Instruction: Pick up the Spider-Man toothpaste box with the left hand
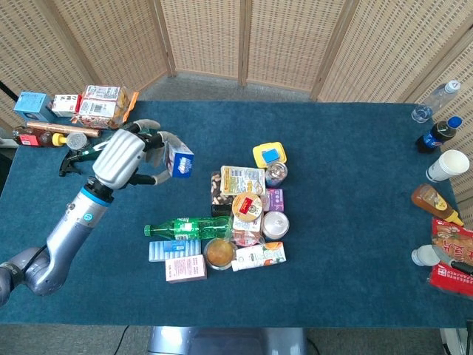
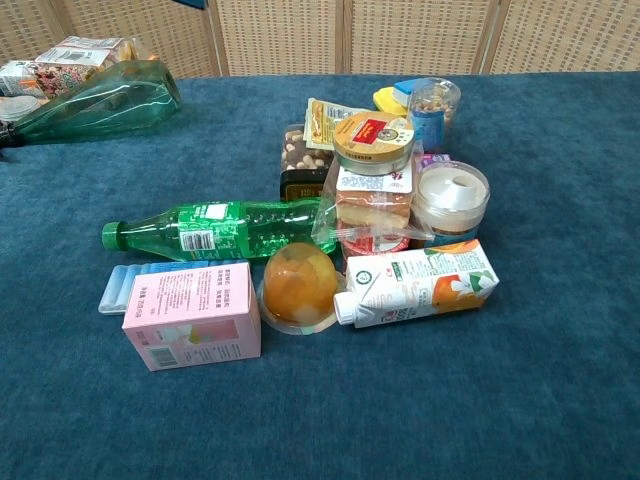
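Gripping Spider-Man toothpaste box (image 1: 179,160), left hand (image 1: 124,157) holds it raised above table (image 1: 347,185), fingers wrapped round box, blue end face pointing right. Box off pile, up-left of it, near green glass bottle (image 1: 118,142) at table's left edge. Open blue cloth between hand and pile. Pile mid-table: green plastic bottle (image 2: 215,229) lying flat, pink box (image 2: 192,316) beside it, juice carton (image 2: 415,283) at right. Wide bare cloth right of pile up to bottles and cups at right edge. Right hand just partly in view at head view's right edge.

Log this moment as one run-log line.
left hand: holds Spider-Man toothpaste box | box: lifted off table, clear of pile | right hand: just partly in view at right edge | phase: pick done
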Motion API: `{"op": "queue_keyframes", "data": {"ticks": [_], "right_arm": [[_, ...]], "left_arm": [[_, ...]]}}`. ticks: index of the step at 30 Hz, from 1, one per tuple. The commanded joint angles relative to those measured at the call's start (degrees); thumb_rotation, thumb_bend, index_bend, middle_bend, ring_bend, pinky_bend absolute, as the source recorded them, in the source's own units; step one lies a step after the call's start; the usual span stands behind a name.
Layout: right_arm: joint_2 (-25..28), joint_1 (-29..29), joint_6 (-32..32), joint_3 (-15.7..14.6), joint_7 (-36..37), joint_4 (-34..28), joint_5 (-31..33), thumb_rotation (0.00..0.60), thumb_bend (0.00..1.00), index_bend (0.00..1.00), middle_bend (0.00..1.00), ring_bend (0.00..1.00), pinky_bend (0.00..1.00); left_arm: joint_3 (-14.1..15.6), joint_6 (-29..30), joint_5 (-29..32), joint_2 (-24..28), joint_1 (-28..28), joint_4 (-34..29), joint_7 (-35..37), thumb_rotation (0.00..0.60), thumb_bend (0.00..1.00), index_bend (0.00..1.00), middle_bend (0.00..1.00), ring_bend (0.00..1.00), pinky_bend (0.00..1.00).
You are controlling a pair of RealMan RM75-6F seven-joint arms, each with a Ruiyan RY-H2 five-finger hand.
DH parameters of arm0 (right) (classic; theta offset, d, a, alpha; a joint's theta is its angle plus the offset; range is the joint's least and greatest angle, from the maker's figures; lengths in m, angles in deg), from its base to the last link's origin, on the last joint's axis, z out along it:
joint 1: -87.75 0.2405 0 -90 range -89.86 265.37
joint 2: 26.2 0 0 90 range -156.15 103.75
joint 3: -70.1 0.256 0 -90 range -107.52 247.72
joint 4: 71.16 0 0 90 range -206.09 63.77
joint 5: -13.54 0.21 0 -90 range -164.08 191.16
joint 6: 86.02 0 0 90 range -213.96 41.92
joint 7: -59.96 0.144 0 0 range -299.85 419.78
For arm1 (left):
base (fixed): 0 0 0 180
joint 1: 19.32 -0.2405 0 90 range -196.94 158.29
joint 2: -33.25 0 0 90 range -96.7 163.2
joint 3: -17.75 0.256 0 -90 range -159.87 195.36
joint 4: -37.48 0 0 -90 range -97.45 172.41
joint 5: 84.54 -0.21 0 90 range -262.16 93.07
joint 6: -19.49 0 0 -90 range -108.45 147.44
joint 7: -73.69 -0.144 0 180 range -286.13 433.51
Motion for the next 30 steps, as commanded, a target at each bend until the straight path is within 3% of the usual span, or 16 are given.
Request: {"op": "queue_keyframes", "data": {"ticks": [1, 30], "right_arm": [[0.04, 0.12, -0.08, 0.03, -0.30, -0.21, -0.03, 0.532, 0.12, 0.00, 0.07, 0.00, 0.00], [0.66, -0.48, 0.94, -0.08, -0.63, -1.03, 0.01, 0.529, 0.12, 0.00, 0.08, 0.00, 0.00]], "left_arm": [[-0.99, 1.54, -0.51, 0.12, -0.52, 0.37, 1.68, 0.600, 0.30, 0.67, 0.76, 0.73, 0.26], [-3.10, 3.77, -2.08, 0.86, -0.30, -0.44, 3.50, 0.600, 0.30, 0.67, 0.76, 0.72, 0.26]]}}
